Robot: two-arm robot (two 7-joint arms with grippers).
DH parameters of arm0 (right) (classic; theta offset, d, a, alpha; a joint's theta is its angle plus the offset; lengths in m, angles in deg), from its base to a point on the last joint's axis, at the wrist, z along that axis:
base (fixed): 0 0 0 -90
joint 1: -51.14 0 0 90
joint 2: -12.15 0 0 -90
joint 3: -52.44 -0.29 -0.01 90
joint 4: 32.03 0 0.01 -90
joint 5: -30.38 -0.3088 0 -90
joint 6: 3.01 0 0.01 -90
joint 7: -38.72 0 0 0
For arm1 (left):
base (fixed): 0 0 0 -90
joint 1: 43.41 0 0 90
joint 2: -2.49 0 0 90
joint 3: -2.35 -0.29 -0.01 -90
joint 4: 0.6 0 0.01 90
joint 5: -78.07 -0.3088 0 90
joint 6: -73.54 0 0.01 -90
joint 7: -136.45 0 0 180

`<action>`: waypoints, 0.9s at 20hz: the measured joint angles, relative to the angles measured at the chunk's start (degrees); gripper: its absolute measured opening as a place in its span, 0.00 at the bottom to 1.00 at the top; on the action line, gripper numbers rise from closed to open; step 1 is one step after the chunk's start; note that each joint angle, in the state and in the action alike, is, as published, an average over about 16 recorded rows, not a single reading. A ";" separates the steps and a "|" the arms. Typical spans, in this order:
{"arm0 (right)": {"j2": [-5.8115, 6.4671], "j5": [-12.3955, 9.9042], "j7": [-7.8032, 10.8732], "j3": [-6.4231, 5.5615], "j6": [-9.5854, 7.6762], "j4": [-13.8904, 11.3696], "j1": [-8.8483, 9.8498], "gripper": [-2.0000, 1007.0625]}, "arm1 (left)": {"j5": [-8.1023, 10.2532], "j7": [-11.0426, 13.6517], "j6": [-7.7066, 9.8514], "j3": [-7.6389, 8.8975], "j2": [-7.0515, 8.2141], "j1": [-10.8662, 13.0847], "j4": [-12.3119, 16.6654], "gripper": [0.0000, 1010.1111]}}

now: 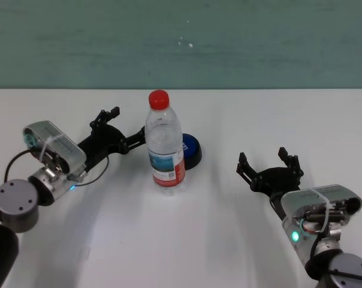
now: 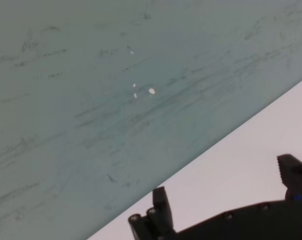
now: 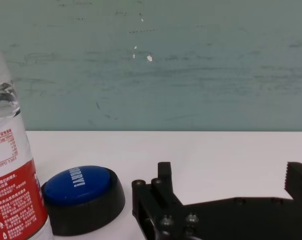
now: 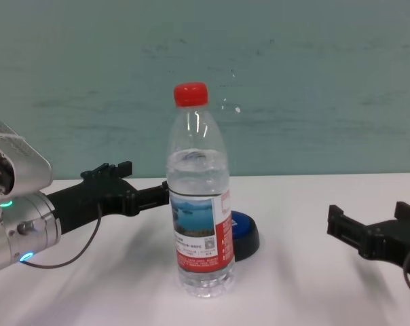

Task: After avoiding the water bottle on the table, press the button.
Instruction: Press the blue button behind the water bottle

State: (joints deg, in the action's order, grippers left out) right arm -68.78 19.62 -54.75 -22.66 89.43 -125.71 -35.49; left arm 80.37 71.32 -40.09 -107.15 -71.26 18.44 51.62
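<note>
The water bottle point(image 1: 165, 147), clear with a red cap, stands upright mid-table point(image 1: 187, 240). The blue button point(image 1: 192, 150) with a black base sits just behind it to the right, partly hidden by it. My left gripper point(image 1: 126, 125) is open and empty, reaching in from the left; one finger ends close beside the bottle. My right gripper point(image 1: 266, 161) is open and empty, to the right of the button and apart from it. The right wrist view shows the button point(image 3: 81, 192) and the bottle point(image 3: 11, 175) to the left of that gripper point(image 3: 231, 177). The left wrist view shows its gripper point(image 2: 226, 187), the wall and the tabletop.
A teal wall point(image 1: 181, 42) rises behind the table's far edge. Bare white tabletop lies in front of the bottle and between it and the right gripper. The chest view shows the bottle point(image 4: 198, 204) in front of the button point(image 4: 246, 234).
</note>
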 joint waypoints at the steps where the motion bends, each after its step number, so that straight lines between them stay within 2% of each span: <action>1: 0.00 0.00 0.00 0.00 0.00 0.00 0.00 1.00 | -0.11 -0.15 0.04 0.01 0.04 0.08 0.13 0.99; 5: 0.00 0.00 0.00 0.00 0.00 0.00 0.00 1.00 | -0.92 -1.44 0.58 0.28 0.29 0.86 1.35 0.99; 9: 0.00 0.00 0.00 0.00 0.00 0.00 0.00 1.00 | -2.18 -3.60 1.73 0.96 0.76 2.50 3.91 0.99; 13: 0.00 0.00 0.00 0.00 0.00 0.00 0.00 1.00 | -3.64 -6.31 3.42 2.20 1.52 5.25 8.12 0.99; 18: 0.00 0.00 0.00 0.00 0.00 0.00 0.00 1.00 | -5.12 -9.35 6.00 4.37 2.80 9.91 15.03 0.99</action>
State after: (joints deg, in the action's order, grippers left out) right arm -68.78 19.62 -54.75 -22.66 89.43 -125.72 -35.49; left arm 75.25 61.96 -34.08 -102.78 -68.46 28.35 66.65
